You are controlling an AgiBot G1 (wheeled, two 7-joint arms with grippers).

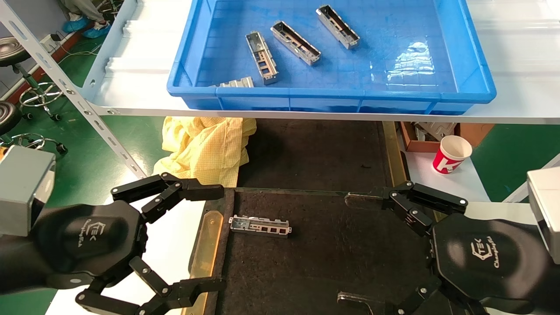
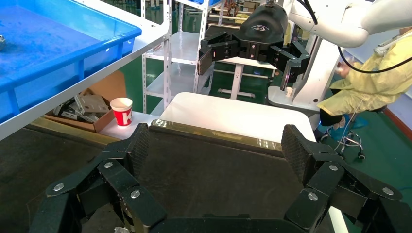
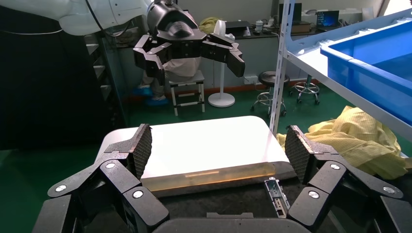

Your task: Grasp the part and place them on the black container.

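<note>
Spanning the upper shelf (image 1: 516, 65), the blue bin (image 1: 474, 78) is the largest thing in the head view, filling the 12 o'clock region; three metal channel pieces (image 1: 295, 42) lie loose on its floor toward 11 o'clock, and a fourth (image 1: 236, 82) rests against its near wall. Below the shelf, the black container (image 1: 332, 258) takes up the centre and 6 o'clock area — a flat, felt-like tray with a brass-coloured strip (image 1: 205, 249) along its left side.

Both arms hang low at the tray's flanks. The left gripper (image 1: 210, 236) sits at 8 o'clock over the tray's left edge, its fingers (image 2: 139, 145) spread wide apart with nothing between them. The right gripper (image 1: 354, 249) sits at 4 o'clock over the tray's right part, fingers (image 3: 144, 145) likewise spread wide and empty.

A yellow cloth (image 1: 205, 148) is bunched at 10 o'clock, just beyond the tray's far left corner. A red-and-white paper cup (image 1: 451, 154) stands upright at 2 o'clock on a white surface (image 1: 437, 179), beside a cardboard box (image 1: 437, 133).

Smallest of all, the part (image 1: 260, 226) lies flat on the black container between 6 and 7 o'clock from centre — near the left strip, just beside the left gripper's upper finger but not touching it, cutouts showing along its side.
</note>
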